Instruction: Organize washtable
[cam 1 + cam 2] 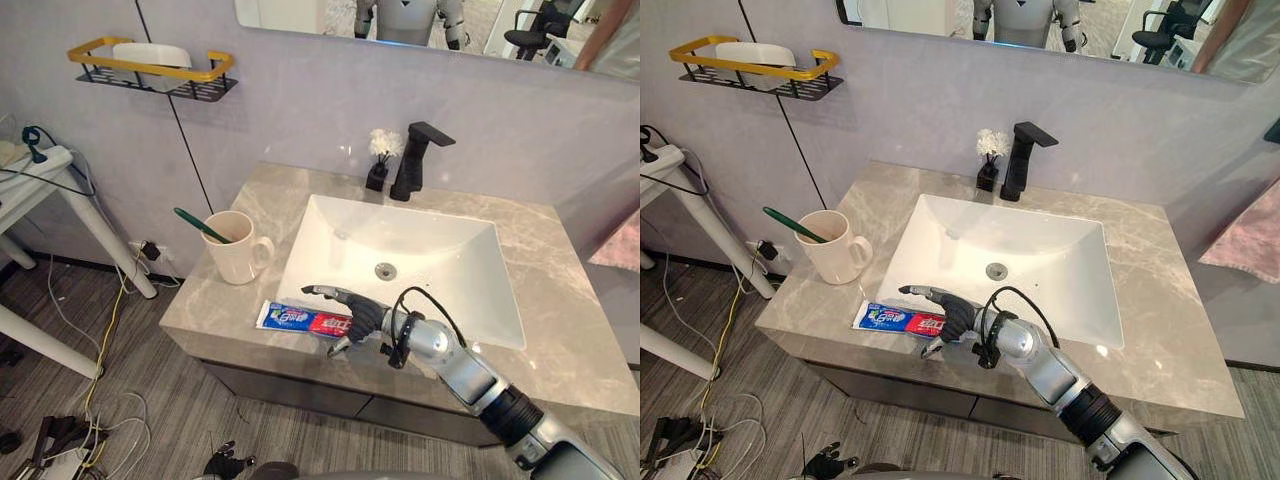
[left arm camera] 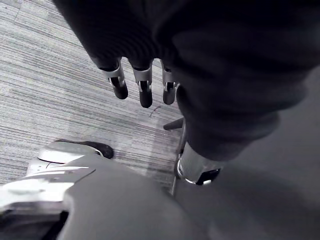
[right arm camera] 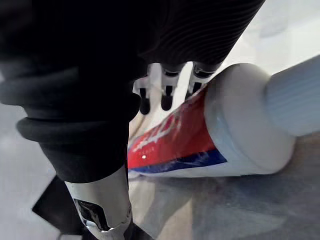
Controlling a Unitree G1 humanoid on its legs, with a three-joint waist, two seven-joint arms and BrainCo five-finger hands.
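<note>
Bench (image 1: 560,300): grey marble top. White rectangular sink (image 1: 330,230) set into the middle of it. Mirror (image 1: 300,12) runs along the wall at 12 o'clock. Black wire shelf (image 1: 150,72) with a yellow rail sits on the wall at 10 o'clock and carries a white dish.

Black faucet (image 1: 412,160) is at 12 o'clock of the sink, spout pointing over the basin. Cream mug (image 1: 235,250) stands upright on the bench at 9 o'clock of the sink, handle toward the basin, with a green toothbrush (image 1: 200,225) leaning out of it toward 10 o'clock.

Toothpaste tube (image 1: 295,319): white body, blue print at the flat end, red band toward the cap, ribbed white cap. It lies flat along the front rim of the bench at 7 o'clock of the sink, flat end pointing to 9 o'clock.

Right robot hand (image 1: 360,315) is over the cap end, at 3 o'clock of the visible part of the tube. Fingers are straight and spread across the red band, thumb on the near side at 6 o'clock. Fingers and thumb are apart, not clamped on the tube.

Left robot hand (image 2: 142,82) hangs over the grey plank floor (image 2: 50,75), fingers relaxed and holding nothing.

Small black vase (image 1: 378,172) with white flowers stands just beside the faucet at its 9 o'clock.
</note>
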